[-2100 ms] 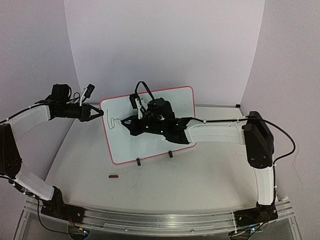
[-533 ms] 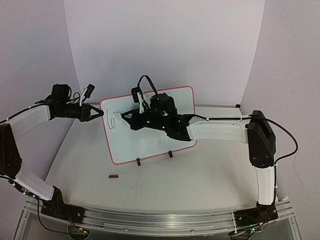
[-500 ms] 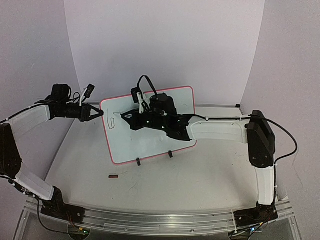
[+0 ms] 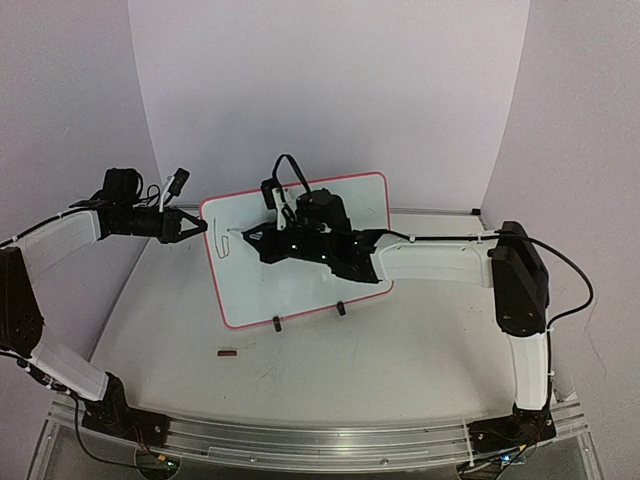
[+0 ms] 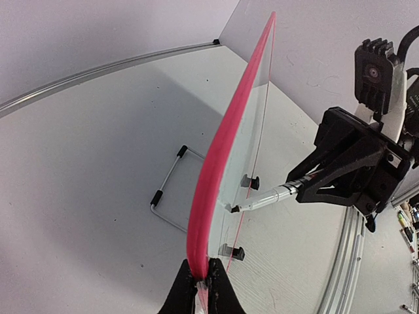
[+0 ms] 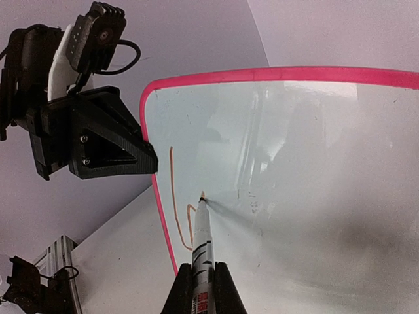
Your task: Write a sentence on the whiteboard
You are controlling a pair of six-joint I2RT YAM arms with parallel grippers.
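Whiteboard point(image 4: 300, 292) stands upright on the bench point(image 4: 400, 360), toward the back edge and left of centre, resting on two small black clip feet point(image 4: 277, 323) along its lower edge. It is a glossy white rectangle with rounded corners and a thin red-pink frame, and its face catches grey reflections in the right wrist view. From the left wrist view it appears edge-on point(image 5: 226, 147), with a bent wire stand point(image 5: 167, 190) on the bench behind it.

At the far left, the left jaws are clenched on the board's upper left edge, the two black fingers point(image 5: 186, 296) pinching the pink frame between them.

Just inside that edge lies the start of the sentence point(image 6: 175, 216): one tall thin stroke that curves at its foot into a small rising hook. No whole word can be read.

The marker point(image 6: 201, 245) has its tip touching the board at the top of that hook. To its right, the right jaws grasp the marker's barrel, fingers point(image 6: 183, 297) closed on either side, with the arm reaching across the front of the board from the right.

Near the front of the board, on the bench's left half, lies a small dark reddish object point(image 4: 227, 352), too small to identify.
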